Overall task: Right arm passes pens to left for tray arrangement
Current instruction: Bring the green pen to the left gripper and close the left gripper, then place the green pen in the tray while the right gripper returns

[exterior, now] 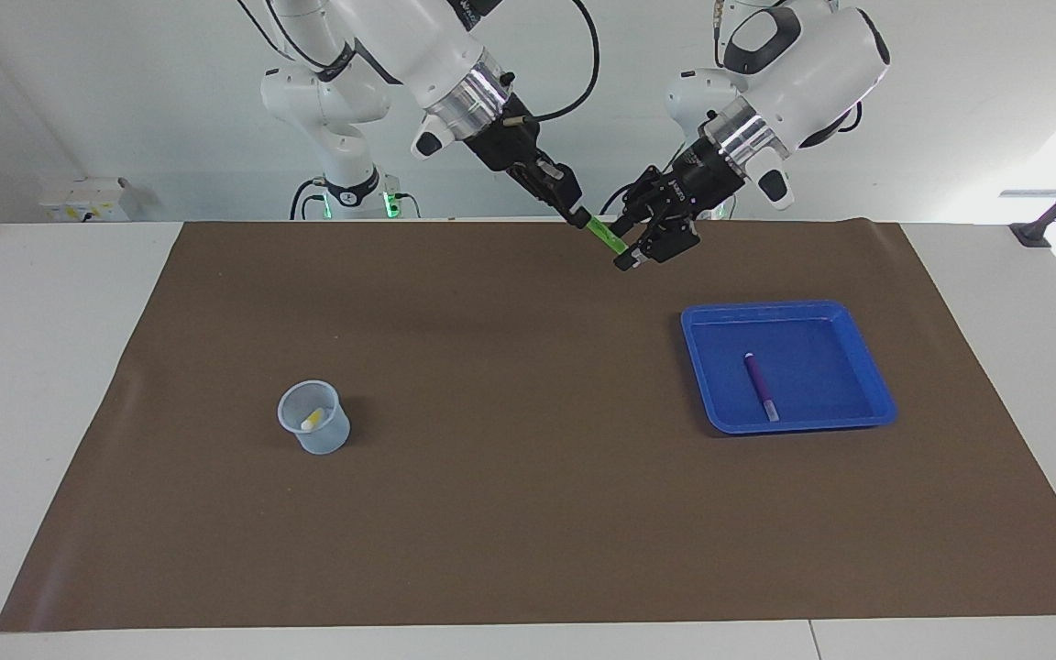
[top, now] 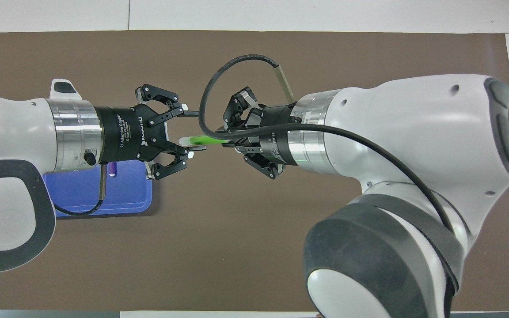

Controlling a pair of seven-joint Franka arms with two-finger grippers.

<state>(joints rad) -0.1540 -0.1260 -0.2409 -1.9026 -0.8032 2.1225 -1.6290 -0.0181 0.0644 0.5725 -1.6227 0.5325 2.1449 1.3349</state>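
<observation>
My right gripper point(exterior: 578, 217) point(top: 228, 140) is shut on the green pen point(exterior: 603, 234) point(top: 201, 140), holding it in the air over the brown mat point(exterior: 510, 458). The pen's pale end points at my left gripper point(exterior: 624, 246) point(top: 194, 130). That gripper is open, and its fingers stand on either side of the pale end with a gap still showing. The purple pen point(exterior: 760, 385) point(top: 112, 168) lies in the blue tray point(exterior: 785, 308) point(top: 104, 207) at the left arm's end of the table. A yellow pen point(exterior: 311, 420) sits in a clear cup point(exterior: 314, 417).
The clear cup stands on the mat toward the right arm's end of the table. In the overhead view the right arm covers that part of the mat. The tray holds only the purple pen.
</observation>
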